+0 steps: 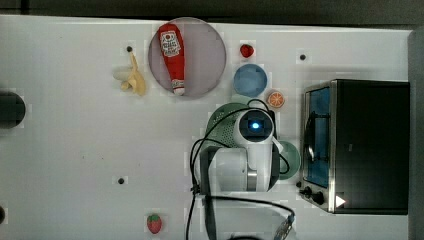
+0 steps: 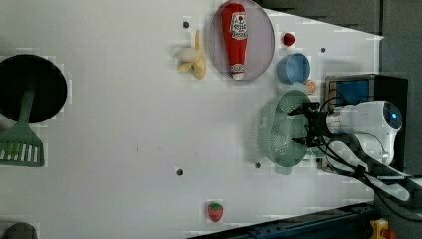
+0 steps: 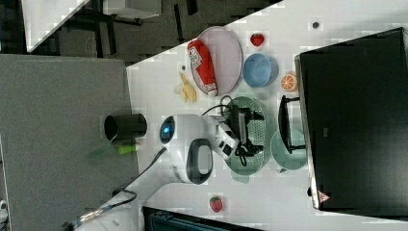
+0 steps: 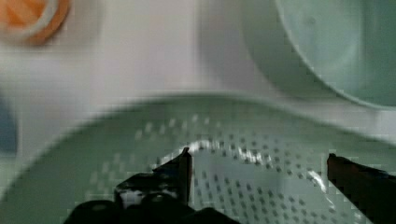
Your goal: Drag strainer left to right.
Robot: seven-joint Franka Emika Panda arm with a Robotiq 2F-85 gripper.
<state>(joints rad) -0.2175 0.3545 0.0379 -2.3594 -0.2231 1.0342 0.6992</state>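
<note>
Under the gripper [image 4: 259, 161], mint perforated strainer [image 4: 233, 186].

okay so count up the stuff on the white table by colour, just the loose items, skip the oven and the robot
Red: 3, the ketchup bottle and two strawberries
Mint green: 2, the strainer and the mug
Blue: 1, the bowl
Orange: 1, the orange slice
Yellow: 1, the banana
Pale grey: 1, the plate
Black: 1, the container
Dark green: 1, the spatula
Total: 11

I'm getting bright, even overhead light with soft shadows on the white table [image 1: 75, 150], and my wrist view is blurred around the strainer [image 4: 140, 140] rim.
</note>
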